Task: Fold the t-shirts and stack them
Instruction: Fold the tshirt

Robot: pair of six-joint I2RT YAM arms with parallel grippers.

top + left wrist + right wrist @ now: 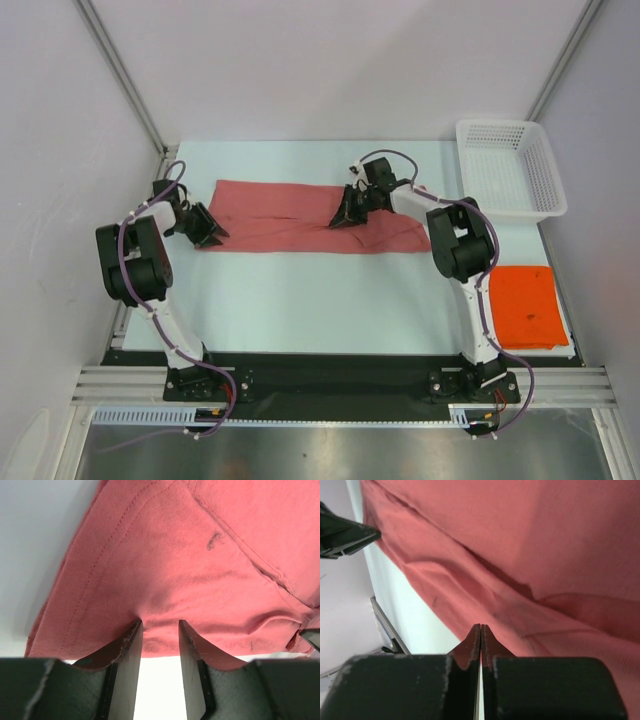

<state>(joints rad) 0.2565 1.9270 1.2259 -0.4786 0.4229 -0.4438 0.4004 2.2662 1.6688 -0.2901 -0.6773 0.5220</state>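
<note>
While both arms bend over the table (300, 300), the top view shows the pink shirt (290, 215) lying as a long band across mid-frame. The left arm rises from its base at lower left, elbow crooked at the left edge, wrist turned right so the left gripper (205, 228) meets the shirt's left end. The right arm climbs from lower right, elbow right of centre, forearm reaching up and left, with the right gripper (350, 212) down on the band right of its middle. The orange shirt (525, 305) lies flat at lower right, well apart from the pink one, and a basket (510, 165) sits at upper right.

From the left wrist, the jaws stand partly apart at the shirt's stitched edge, pink cloth showing between the tips and bare table nearer the base.

From the right wrist, the jaws are pressed together, tips against a crease in the pink cloth filling much of the frame. Whether cloth is pinched between them cannot be told.
</note>
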